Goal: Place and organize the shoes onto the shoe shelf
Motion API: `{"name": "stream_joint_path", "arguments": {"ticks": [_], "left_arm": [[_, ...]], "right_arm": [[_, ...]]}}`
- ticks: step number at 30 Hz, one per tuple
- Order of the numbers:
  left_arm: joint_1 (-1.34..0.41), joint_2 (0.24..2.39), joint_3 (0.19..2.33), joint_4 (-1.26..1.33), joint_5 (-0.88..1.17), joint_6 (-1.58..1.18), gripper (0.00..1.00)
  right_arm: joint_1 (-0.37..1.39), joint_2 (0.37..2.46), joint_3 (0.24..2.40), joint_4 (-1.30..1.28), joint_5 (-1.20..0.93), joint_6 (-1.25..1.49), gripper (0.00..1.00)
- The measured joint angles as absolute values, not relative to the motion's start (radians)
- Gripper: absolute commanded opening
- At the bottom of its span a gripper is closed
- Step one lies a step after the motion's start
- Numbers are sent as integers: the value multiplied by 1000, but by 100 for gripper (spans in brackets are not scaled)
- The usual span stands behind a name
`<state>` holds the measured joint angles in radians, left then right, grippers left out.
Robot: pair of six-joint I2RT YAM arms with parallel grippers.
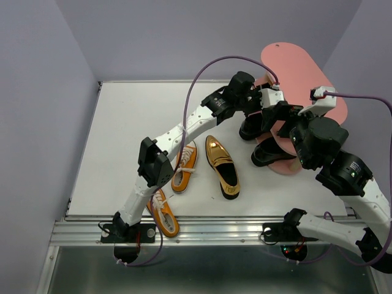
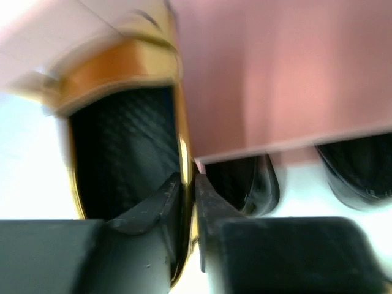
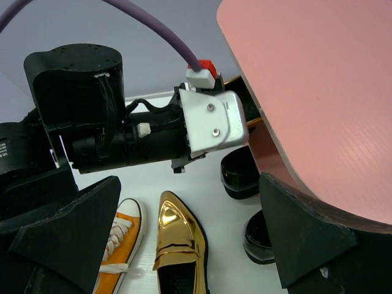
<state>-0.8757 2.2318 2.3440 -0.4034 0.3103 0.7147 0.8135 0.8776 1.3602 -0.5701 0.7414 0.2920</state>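
pale lavender walls point(image 1: 37, 92) close in a white counter point(image 1: 135, 122), and the pink shoe shelf point(image 1: 300, 67) stands at its far right. the left arm reaches across from the near left to the shelf's left end. there the left gripper point(image 2: 188, 184) has its fingers point(image 2: 162, 205) pinching the thin rim of a held gold loafer point(image 2: 122, 67), which is just under the edge of a pink board. one black dress shoe point(image 1: 252, 127) and a second black dress shoe point(image 1: 268, 153) sit side by side at the shelf's near left end, below the top board. the right gripper point(image 3: 190, 184) hangs close beside the shelf, facing the left gripper, its fingers point(image 3: 300, 239) spread wide apart. out on the counter, a loose gold loafer point(image 1: 222, 166) lies mid-counter with its toe pointing far. an orange sneaker point(image 1: 185, 166) lies just to its left. another orange sneaker point(image 1: 164, 214) lies at the near edge, partly under the left arm.
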Motion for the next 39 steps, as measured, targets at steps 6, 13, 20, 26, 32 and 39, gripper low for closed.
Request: {"name": "stream_joint_path", "arguments": {"ticks": [6,13,20,26,32,39], "left_arm": [[-875,2228,2344,-241,281,700,56],[-876,2224,2344,-183,269,690,68],[-876,2183,2318,-177,226,675,90],[-876,2033,2193,-176,184,646,99],[-892,1781,1964,-143,73,574,99],[-925,1462,1555,-84,-216,362,99]], "right_arm": [[813,878,1360,-575,735,295,100],[813,877,1360,-577,732,301,100],[813,877,1360,-577,731,307,100],[813,877,1360,-577,731,307,100],[813,876,1360,-577,728,306,100],[813,909,1370,-620,632,290,100]]}}
